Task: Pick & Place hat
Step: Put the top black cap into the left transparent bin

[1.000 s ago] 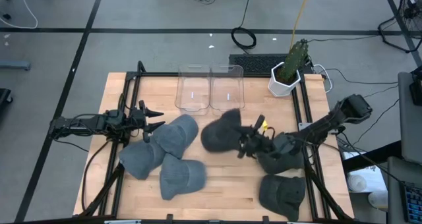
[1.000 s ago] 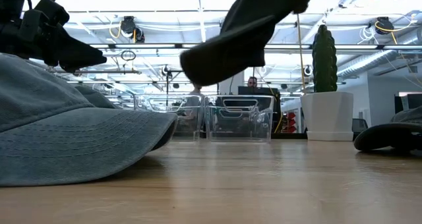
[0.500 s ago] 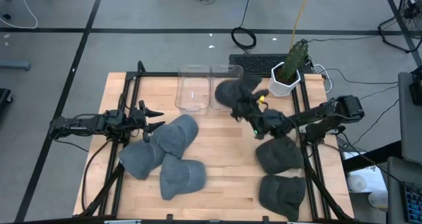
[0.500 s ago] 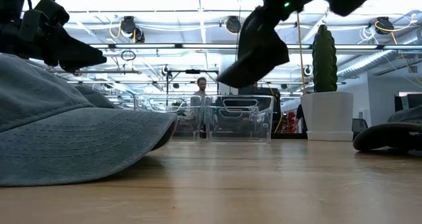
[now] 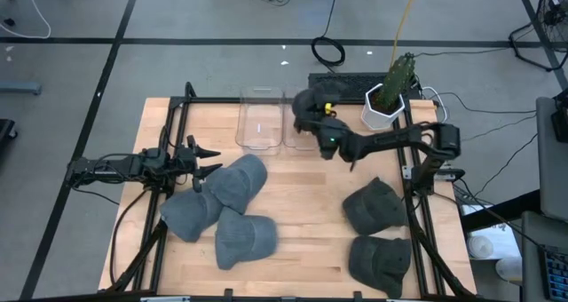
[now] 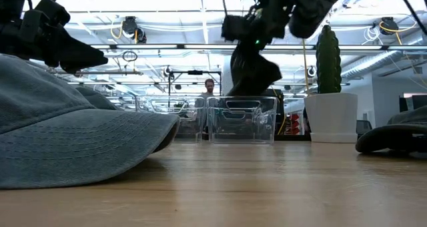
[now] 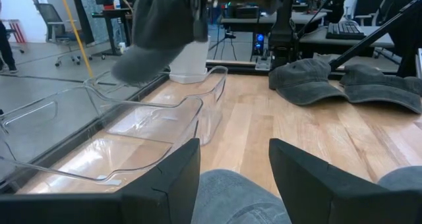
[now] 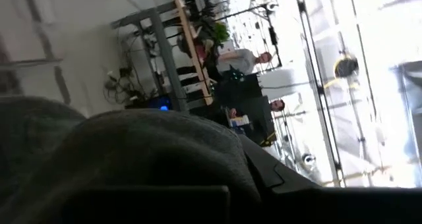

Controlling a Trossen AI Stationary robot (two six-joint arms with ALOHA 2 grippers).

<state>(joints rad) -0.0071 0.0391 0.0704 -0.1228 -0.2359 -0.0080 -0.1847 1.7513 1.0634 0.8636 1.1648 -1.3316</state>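
Right pincer (image 5: 318, 124) clamped on dark hat (image 5: 306, 107) | above right clear bin (image 5: 305, 120) | left pincer (image 5: 206, 160) half-spread, idle

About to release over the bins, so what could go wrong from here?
The dark hat hangs from the right pincer above the right clear bin. Its brim may catch the rim and drape outside. Dropped off-centre, it could fall into the left clear bin or nudge the cactus pot.

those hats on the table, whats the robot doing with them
The right gripper is shut on a dark hat and holds it in the air over the right-hand clear bin at the table's far edge. The left gripper waits, open, beside three grey hats. Two more dark hats lie at the near right.
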